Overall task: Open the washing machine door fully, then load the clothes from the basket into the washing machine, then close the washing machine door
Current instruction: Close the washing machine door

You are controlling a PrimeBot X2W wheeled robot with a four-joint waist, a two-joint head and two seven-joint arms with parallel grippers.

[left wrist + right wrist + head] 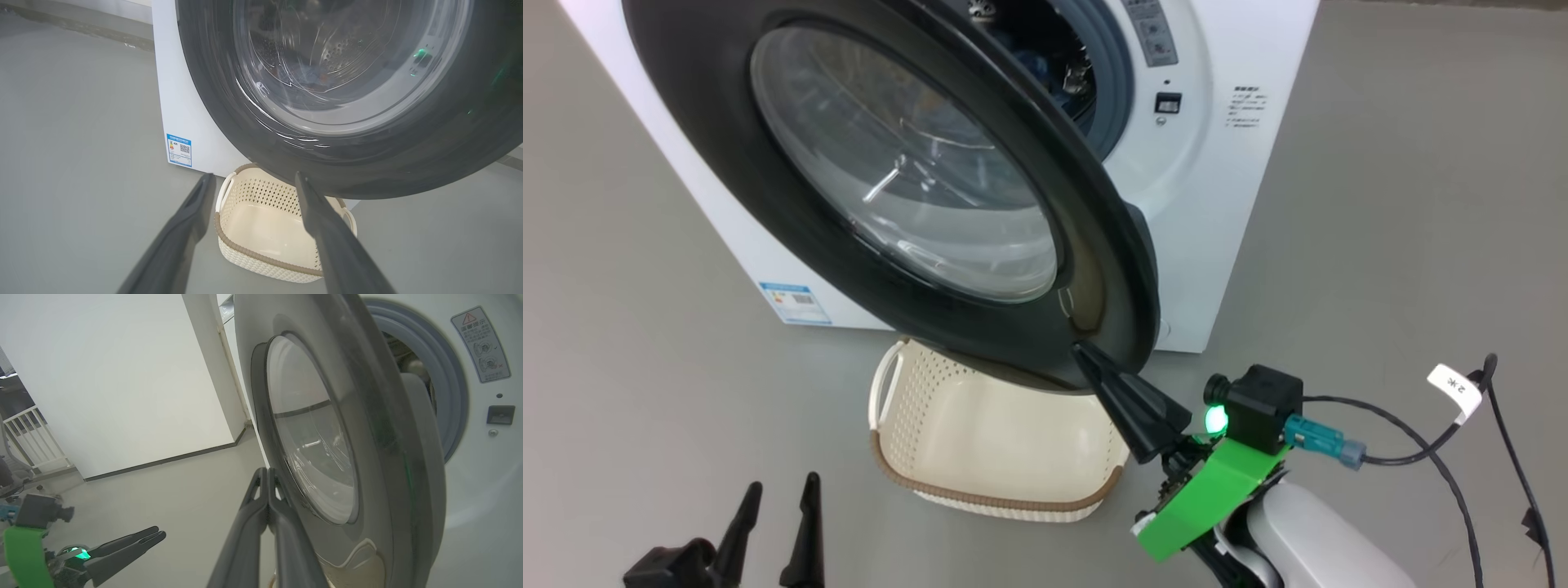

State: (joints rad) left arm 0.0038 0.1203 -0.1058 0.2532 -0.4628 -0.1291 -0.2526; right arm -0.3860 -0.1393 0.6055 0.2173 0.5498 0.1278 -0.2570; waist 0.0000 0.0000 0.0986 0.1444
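Head view looks down; both wrist views closely face washing machine door [907, 163].

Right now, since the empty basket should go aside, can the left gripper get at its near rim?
Probably yes: the open left gripper faces the basket over bare floor; the washing machine door overhangs only its far end.

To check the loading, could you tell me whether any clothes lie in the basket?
No, the basket shows a bare cream floor, nothing inside.

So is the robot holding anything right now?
No, nothing. The right gripper is shut empty, its tip at the door rim; the left gripper is open, empty.
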